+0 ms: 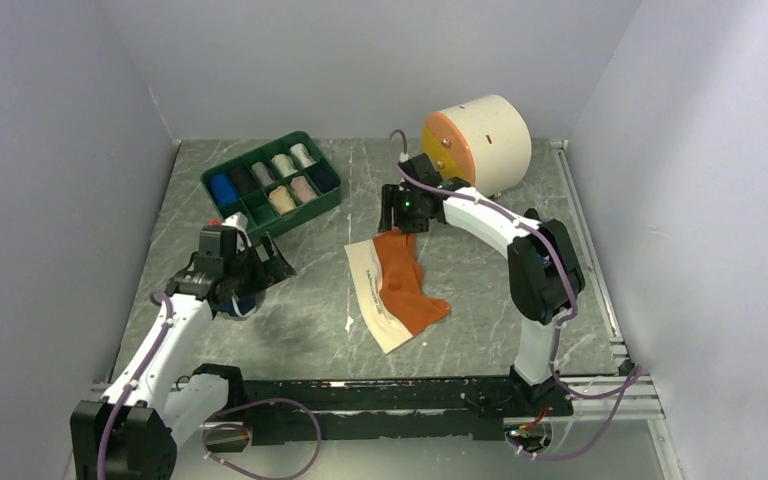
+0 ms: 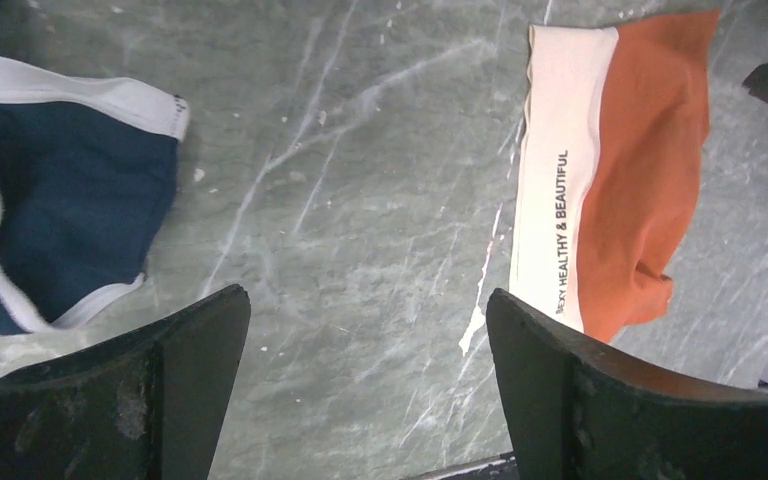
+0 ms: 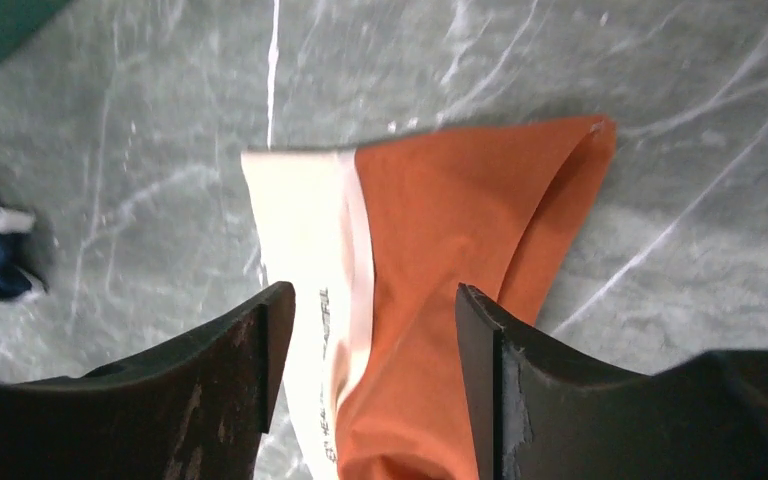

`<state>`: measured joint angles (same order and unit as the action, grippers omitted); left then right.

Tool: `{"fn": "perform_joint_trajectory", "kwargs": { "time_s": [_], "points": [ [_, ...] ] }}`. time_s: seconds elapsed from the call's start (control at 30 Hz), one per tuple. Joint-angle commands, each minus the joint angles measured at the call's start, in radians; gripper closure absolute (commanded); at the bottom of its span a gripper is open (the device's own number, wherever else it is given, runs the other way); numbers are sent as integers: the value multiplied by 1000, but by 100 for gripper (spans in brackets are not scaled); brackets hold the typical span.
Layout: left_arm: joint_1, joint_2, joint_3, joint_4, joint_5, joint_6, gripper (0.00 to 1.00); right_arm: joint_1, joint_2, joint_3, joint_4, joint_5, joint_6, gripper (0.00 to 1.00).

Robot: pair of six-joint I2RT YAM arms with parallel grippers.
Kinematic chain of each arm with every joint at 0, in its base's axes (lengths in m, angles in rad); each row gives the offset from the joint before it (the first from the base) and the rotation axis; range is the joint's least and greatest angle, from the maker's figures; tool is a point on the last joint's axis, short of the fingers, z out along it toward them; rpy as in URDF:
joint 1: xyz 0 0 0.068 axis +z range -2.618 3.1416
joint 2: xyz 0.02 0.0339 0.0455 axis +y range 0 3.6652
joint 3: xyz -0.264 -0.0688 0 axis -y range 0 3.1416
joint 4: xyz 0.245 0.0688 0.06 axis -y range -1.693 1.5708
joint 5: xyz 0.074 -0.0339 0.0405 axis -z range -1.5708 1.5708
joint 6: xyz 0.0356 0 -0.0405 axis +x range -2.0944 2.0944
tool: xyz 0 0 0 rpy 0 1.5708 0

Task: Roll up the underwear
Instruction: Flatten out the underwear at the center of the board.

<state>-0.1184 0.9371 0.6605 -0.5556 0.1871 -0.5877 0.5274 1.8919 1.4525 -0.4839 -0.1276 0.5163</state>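
Now | left jaws: wide apart | right jaws: apart, straddling orange underwear [image 3: 440, 200]

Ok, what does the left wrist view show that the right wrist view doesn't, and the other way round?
Only the left wrist view: most of the navy underwear lying spread out with its white trim, readable print on the pale band of the orange underwear, and the left hand open over bare table.
Only the right wrist view: a corner of the green tray, and the right hand straddling the orange cloth, fingers apart.
Both: the orange underwear, at least a bit of the navy one, and the marbled table.
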Motion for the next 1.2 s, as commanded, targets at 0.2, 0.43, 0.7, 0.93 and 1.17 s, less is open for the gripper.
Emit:
{"fn": "perform_joint_trajectory", "kwargs": {
  "time_s": [0.2, 0.43, 0.7, 0.93, 1.17],
  "points": [
    [0, 40, -24, 118, 144, 20, 8, 45, -355, -334, -171, 124, -87, 36],
    [-1, 41, -51, 162, 219, 15, 9, 48, -492, -623, -64, -37, -72, 34],
    [-1, 41, -45, 137, 233, 39, 9, 142, -410, -629, -19, -1, -22, 53],
    [-1, 45, -37, 109, 195, 28, 10, 378, -362, -641, 200, -59, 260, 68],
    [-1, 30, 48, -11, 43, 18, 10, 588, -155, -332, 156, 42, 272, 66]
  ]
}}
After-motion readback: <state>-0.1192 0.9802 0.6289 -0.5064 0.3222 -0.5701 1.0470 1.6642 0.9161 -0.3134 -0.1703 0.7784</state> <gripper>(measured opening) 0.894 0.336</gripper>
